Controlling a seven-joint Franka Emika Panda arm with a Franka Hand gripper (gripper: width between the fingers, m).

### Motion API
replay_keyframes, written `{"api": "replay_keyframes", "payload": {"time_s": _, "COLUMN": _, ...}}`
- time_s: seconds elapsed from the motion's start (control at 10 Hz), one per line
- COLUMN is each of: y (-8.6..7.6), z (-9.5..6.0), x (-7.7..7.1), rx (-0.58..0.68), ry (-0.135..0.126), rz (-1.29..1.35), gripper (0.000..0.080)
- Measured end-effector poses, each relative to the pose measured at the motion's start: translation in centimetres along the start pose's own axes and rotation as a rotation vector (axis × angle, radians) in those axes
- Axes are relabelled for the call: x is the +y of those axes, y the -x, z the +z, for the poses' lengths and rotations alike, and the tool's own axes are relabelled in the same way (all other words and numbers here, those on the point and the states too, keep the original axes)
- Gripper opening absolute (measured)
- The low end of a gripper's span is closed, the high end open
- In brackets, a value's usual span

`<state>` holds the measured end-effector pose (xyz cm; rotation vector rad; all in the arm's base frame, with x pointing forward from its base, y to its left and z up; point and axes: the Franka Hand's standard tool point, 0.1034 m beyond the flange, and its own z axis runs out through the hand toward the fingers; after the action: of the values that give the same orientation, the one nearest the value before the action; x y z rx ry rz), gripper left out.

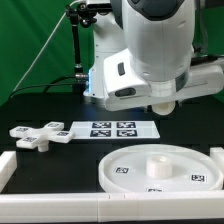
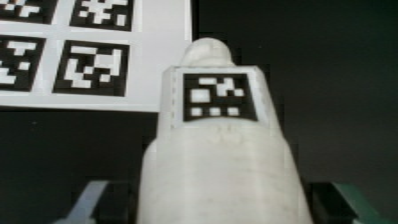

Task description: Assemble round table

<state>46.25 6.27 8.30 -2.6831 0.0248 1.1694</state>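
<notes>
The wrist view shows the short thick white post [image 2: 217,140], with a black-and-white tag on its side, held lengthwise between my fingers [image 2: 84,205]. My gripper [image 2: 217,205] is shut on it, above the dark table near the marker board [image 2: 71,50]. In the exterior view the large rimmed round disc [image 1: 190,160], with a raised hub at its middle, lies at the front on the view's right. The cross-shaped piece [image 1: 38,134] lies on the view's left. In that view the arm's big white body hides my gripper and most of the post.
The marker board [image 1: 112,129] lies between the cross-shaped piece and the disc. A low white rail [image 1: 60,208] runs along the front edge, with white blocks at the view's left [image 1: 5,165] and right [image 1: 218,160]. A green backdrop stands behind.
</notes>
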Motion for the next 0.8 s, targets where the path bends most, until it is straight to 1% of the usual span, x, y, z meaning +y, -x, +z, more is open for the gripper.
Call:
{"api": "replay_keyframes", "payload": {"time_s": 0.1, "y": -0.2, "z": 0.1, "x": 0.1, "rx": 0.003, "ry": -0.001, "rz": 0.000, "gripper": 0.0409}}
{"api": "replay_keyframes", "payload": {"time_s": 0.2, "y": -2.2, "z": 0.3, "x": 0.9, "rx": 0.092, "ry": 0.002, "rz": -0.037, "gripper": 0.0409}}
{"api": "replay_keyframes", "payload": {"time_s": 0.3, "y": -2.1, "z": -0.6, "x": 1.3, "rx": 0.132, "ry": 0.000, "rz": -0.032, "gripper": 0.0409}}
{"api": "replay_keyframes", "payload": {"time_s": 0.4, "y": -1.3, "z": -3.1, "x": 0.8, "rx": 0.200, "ry": 0.002, "rz": -0.036, "gripper": 0.0409}}
{"api": "replay_keyframes", "payload": {"time_s": 0.5, "y": -0.4, "z": -5.5, "x": 0.2, "rx": 0.255, "ry": 0.015, "rz": -0.049, "gripper": 0.0409}}
{"api": "replay_keyframes", "payload": {"time_s": 0.6, "y": -0.5, "z": -8.0, "x": -0.5, "rx": 0.355, "ry": 0.028, "rz": -0.065, "gripper": 0.0409}}
{"api": "replay_keyframes", "payload": {"time_s": 0.8, "y": -1.1, "z": -7.3, "x": 0.2, "rx": 0.482, "ry": 0.042, "rz": -0.055, "gripper": 0.0409}}
